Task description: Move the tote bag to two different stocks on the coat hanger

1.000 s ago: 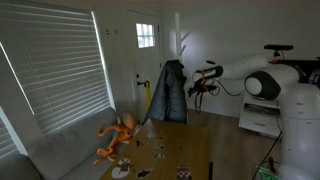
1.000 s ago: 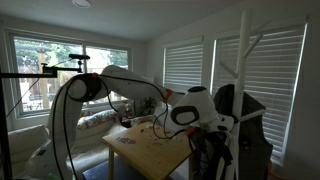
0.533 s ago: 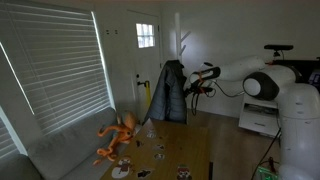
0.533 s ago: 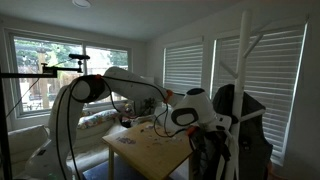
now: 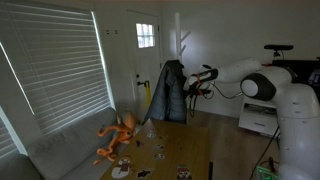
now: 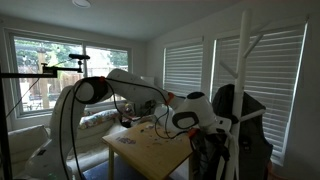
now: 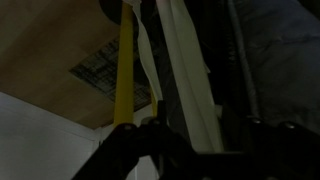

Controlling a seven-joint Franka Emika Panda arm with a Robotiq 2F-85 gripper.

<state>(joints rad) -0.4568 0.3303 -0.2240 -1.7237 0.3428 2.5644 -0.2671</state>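
Two dark fingers (image 7: pixel 138 156) sit along the bottom edge of the wrist view. It's dim there, but they're spread, not pinching. A pale strip of the tote bag (image 7: pixel 188 75) runs from the top of that view down between the dark finger shapes; contact can't be confirmed. A thinner pale strip lies just beside it, on the side of the yellow pole (image 7: pixel 125 65). The dark jacket (image 7: pixel 275 50) is on the other side of the strips. Behind them: wood floor, patterned mat (image 7: pixel 105 65), white wall.

In an exterior view the gripper (image 5: pixel 194 90) is right up against the jacket, which hangs on the coat hanger (image 5: pixel 181 60). The stocks (image 5: pixel 186 38) stick out white above the jacket's collar. The bag can't be made out in either exterior view.

The stand is past the far edge of the worktop (image 5: pixel 190 150), well apart from it. In both exterior views the arm (image 6: pixel 130 82) reaches over the floor beside the worktop toward the stand. An orange toy (image 5: pixel 118 137) is at the worktop's window-side edge; on or off it, can't tell.
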